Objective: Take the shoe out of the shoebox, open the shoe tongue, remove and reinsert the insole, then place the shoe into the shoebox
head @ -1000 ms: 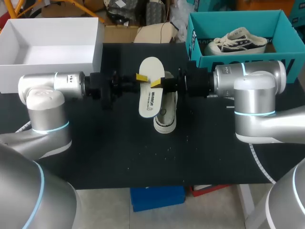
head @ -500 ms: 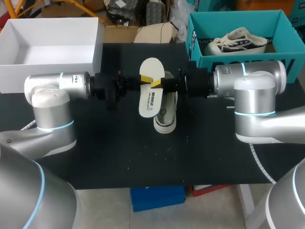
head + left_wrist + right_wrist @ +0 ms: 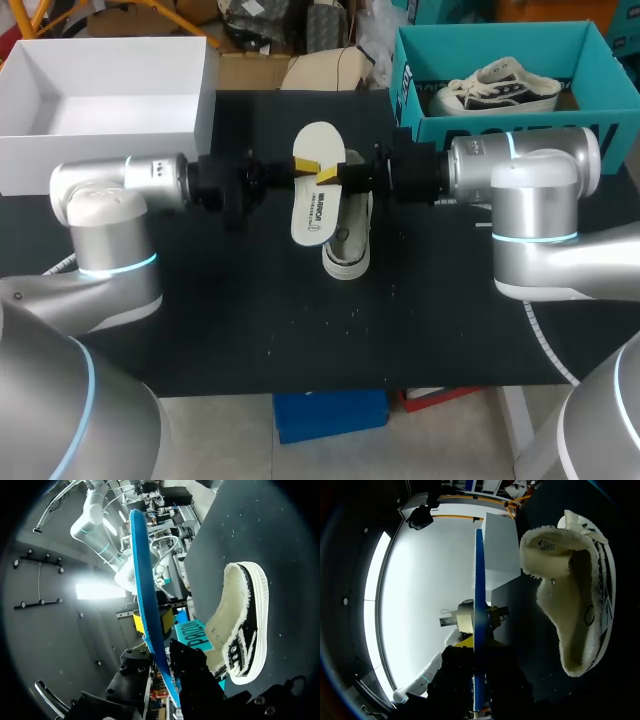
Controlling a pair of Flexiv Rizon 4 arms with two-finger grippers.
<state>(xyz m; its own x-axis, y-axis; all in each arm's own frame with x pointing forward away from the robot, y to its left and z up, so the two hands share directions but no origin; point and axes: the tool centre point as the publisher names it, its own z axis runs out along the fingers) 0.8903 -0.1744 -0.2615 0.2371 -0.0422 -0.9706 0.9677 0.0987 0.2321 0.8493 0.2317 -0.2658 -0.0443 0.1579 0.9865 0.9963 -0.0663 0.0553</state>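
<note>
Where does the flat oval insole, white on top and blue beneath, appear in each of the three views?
Head view: flat oval insole over the black table, above the cream-and-black shoe.
Left wrist view: edge-on blue strip beside that shoe.
Right wrist view: edge-on blue strip beside the shoe.
Shared landmark: the shoe.

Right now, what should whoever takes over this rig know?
Left tool: shut on the insole.
Right tool: shut on it too, from the other side.
The insole hangs over the shoe, which sits on the table. The shoebox holds a second shoe.
Done: shoe out, insole removed.
Left: reinsert the insole, put the shoe into the shoebox.
</note>
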